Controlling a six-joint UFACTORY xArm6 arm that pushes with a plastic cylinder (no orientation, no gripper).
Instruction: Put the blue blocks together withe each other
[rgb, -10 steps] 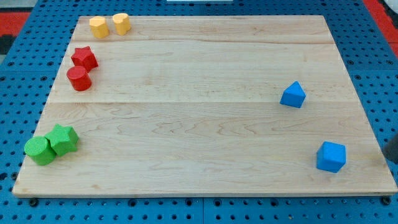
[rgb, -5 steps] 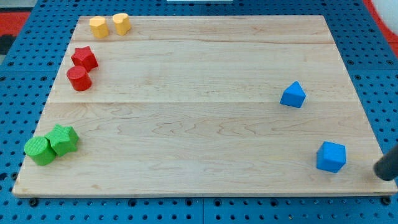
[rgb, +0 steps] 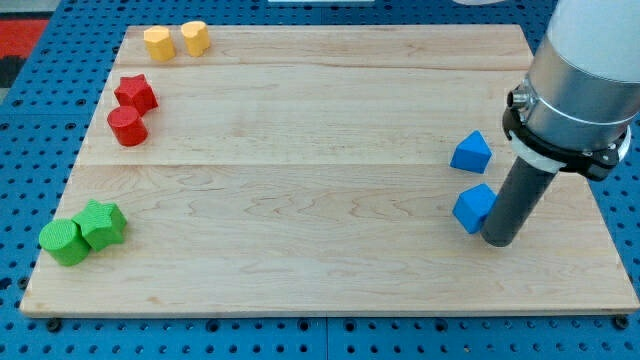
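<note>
1. Camera view: a wooden board (rgb: 330, 250) is seen lying on a blue pegboard surface (rgb: 30, 150), and its blocks are listed from the view's left to the view's right.
2. At about 8 o'clock on the board, a green cylinder (rgb: 63, 243) is seen touching a green star-shaped block (rgb: 102, 223), which lies at its 2 o'clock.
3. At about 10 o'clock, a red cylinder (rgb: 127, 126) is found just below a red star-shaped block (rgb: 134, 94); the two are touching or nearly so.
4. At about 11 o'clock, near the board's top edge, two yellow blocks are set side by side: a yellow hexagonal block and a yellow heart-like block (rgb: 157, 43).
5. At about 3 o'clock, a blue triangular block (rgb: 471, 153) is seen, and close below it, at its 6 o'clock, a blue cube (rgb: 474, 208); a narrow strip of board is visible between them.
6. My tip (rgb: 497, 240) is placed against the blue cube's right side, at roughly its 4 o'clock.
7. No pincer is carried by the arm: only a straight dark rod is fitted, so nothing is held and no opening can be told.
</note>
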